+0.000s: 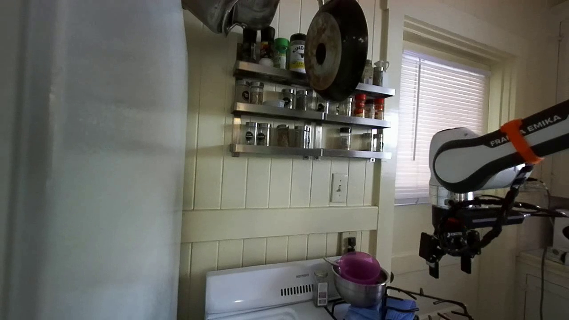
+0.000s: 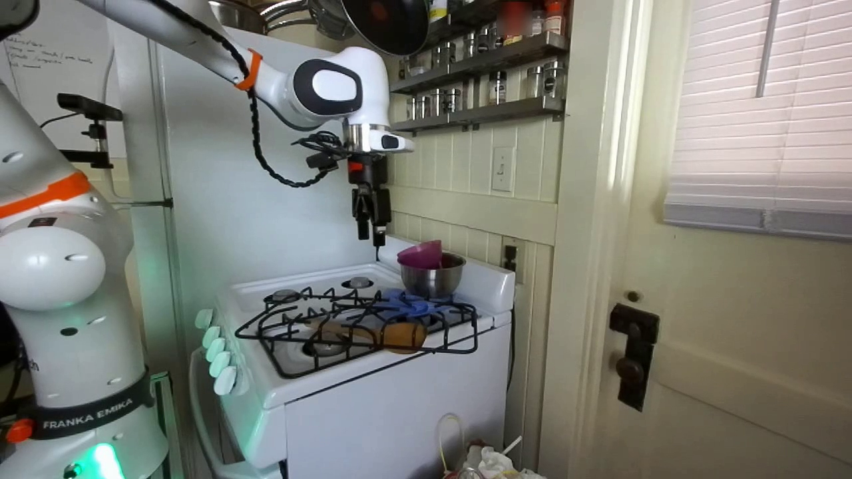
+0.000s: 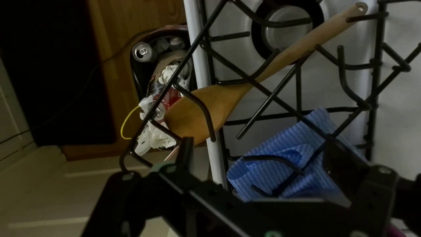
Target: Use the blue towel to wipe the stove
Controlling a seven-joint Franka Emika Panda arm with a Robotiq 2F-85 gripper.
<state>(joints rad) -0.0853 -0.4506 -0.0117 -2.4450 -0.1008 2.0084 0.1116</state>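
The blue striped towel (image 3: 283,141) lies crumpled and folded under and among the black grate bars of the white stove (image 2: 393,392). It also shows in both exterior views (image 1: 402,306) (image 2: 406,304), near a metal bowl. My gripper (image 2: 371,236) points down above the stove. In the wrist view the gripper (image 3: 264,156) has its fingers wide apart with nothing between them; the towel lies below. The gripper (image 1: 450,268) also shows spread fingers in an exterior view. Part of the towel is hidden by the grate and the gripper.
Loose black grates (image 3: 283,102) sit tilted across the burners with a wooden spoon (image 3: 227,102) under the bars. A metal bowl (image 2: 432,283) holding a pink bowl (image 2: 423,256) stands at the back. A shaker (image 1: 320,289), fridge (image 1: 102,160) and hanging pan (image 1: 338,49) are near.
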